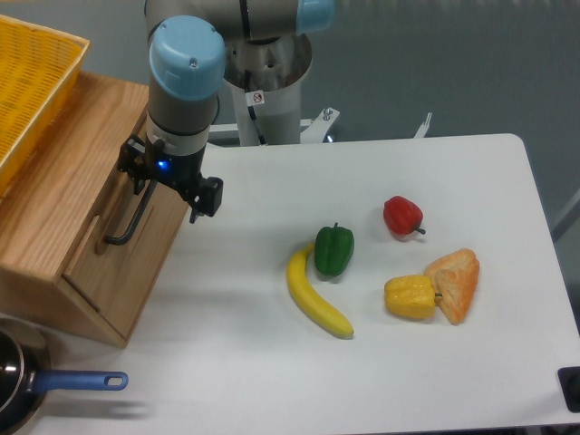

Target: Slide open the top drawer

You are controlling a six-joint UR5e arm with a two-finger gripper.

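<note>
One wide white desk [381,381] carries everything, with a light-oak cabinet [54,208] standing at its left edge and a yellow mesh basket [32,82] sitting on the cabinet's top. The top drawer [122,204] is the upper panel of the cabinet's front, facing right toward the middle of the desk, and its long black bar handle [131,217] runs down that face. The claw [149,181] is right at the upper end of that handle, pressed close against the drawer front. Its fingers are open, not closed round the bar.

The arm [186,82] reaches down from its base at the far edge of the desk, blue-capped wrist joint uppermost, the tool pointing down and left toward the drawer, a small blue light showing on the wrist.

Out in the middle of the desk lie a banana [313,294] with a green pepper [333,251] touching its upper end. Further right are a croissant [456,283], a yellow pepper [410,296] against it, and a red pepper [402,216]. A blue-handled pan [27,385] sits at the near left corner.
</note>
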